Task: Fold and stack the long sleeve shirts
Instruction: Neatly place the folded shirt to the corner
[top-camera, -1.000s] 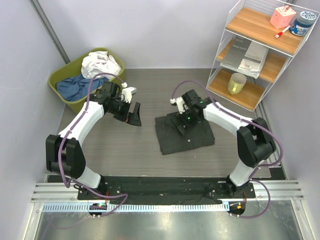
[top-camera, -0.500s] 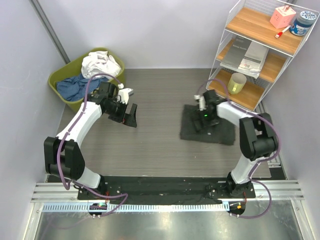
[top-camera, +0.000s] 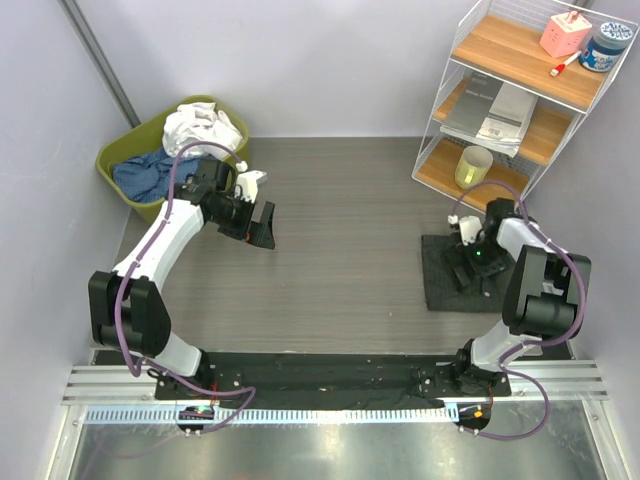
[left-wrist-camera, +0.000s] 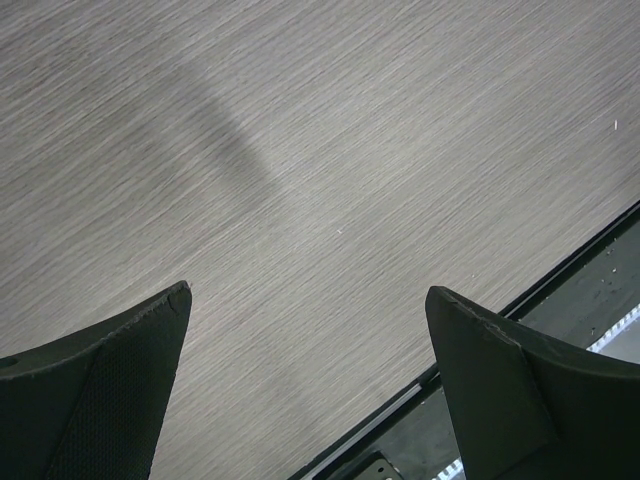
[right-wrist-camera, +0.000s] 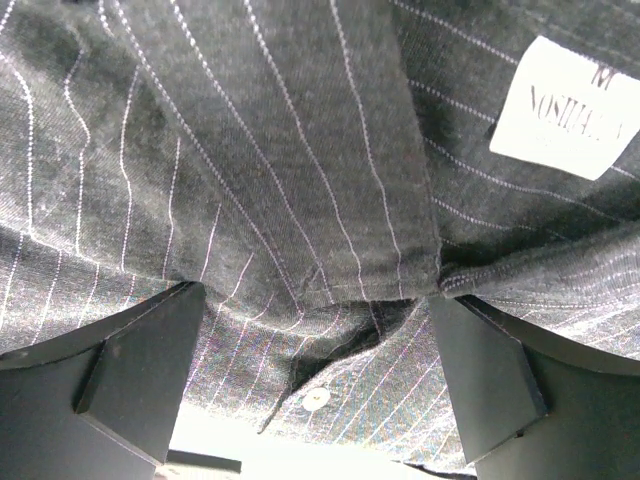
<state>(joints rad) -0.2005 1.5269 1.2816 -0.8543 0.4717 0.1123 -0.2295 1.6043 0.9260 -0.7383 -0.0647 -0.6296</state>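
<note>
As seen in the top external view, the folded dark grey pinstriped long sleeve shirt (top-camera: 440, 288) lies flat at the 4 o'clock edge of the grey wood-grain worktop (top-camera: 340, 200). The right hand (top-camera: 472, 262) sits on top of it. The left hand (top-camera: 258, 224) hangs over bare worktop toward 9 o'clock, well apart from the shirt. An olive-green plastic bin (top-camera: 118, 150) at 10 o'clock holds a white garment (top-camera: 203, 128) and a blue garment (top-camera: 145, 175).

In the left wrist view, the left hand (left-wrist-camera: 310, 300) has its fingers spread, with only worktop (left-wrist-camera: 300, 150) between them.

In the right wrist view, the right hand (right-wrist-camera: 315, 300) has its fingers spread wide against the shirt (right-wrist-camera: 250, 120). A ridge of cloth runs between them, unclamped. A white size label (right-wrist-camera: 565, 105) lies at 2 o'clock.
</note>
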